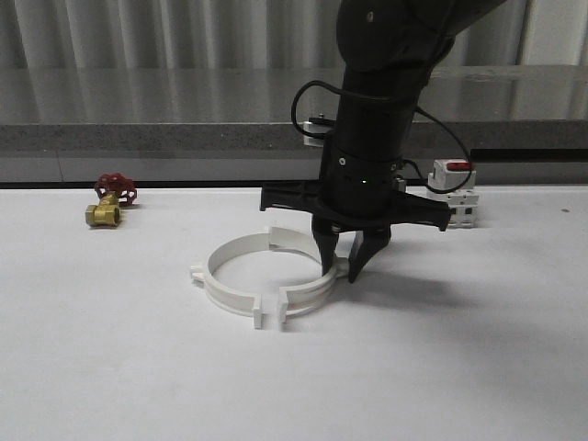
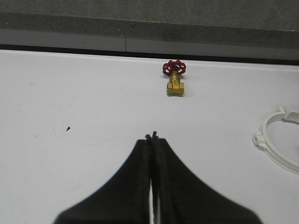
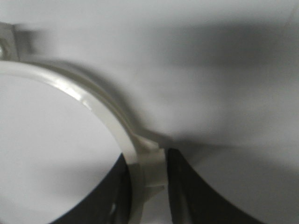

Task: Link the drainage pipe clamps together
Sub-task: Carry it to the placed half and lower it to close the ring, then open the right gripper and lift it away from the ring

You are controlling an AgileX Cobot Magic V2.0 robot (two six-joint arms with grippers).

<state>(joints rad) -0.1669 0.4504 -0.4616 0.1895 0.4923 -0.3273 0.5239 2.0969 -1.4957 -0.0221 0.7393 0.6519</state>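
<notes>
Two white half-ring drainage pipe clamps lie on the white table (image 1: 110, 367) and together form a near ring. The left half (image 1: 219, 276) lies free. My right gripper (image 1: 347, 266) stands over the right half (image 1: 310, 292), one finger inside the ring and one outside. In the right wrist view that gripper (image 3: 147, 155) is shut on the clamp's wall (image 3: 93, 100) at its side lug (image 3: 152, 164). The front end tabs (image 1: 268, 317) stand a small gap apart. My left gripper (image 2: 152, 136) is shut and holds nothing, hovering over bare table well left of the left half (image 2: 275, 144).
A brass valve with a red handwheel (image 1: 110, 197) lies at the back left, also in the left wrist view as the valve (image 2: 174, 80). A white breaker with a red top (image 1: 452, 188) stands at the back right, behind the right arm. A grey ledge runs along the table's far edge.
</notes>
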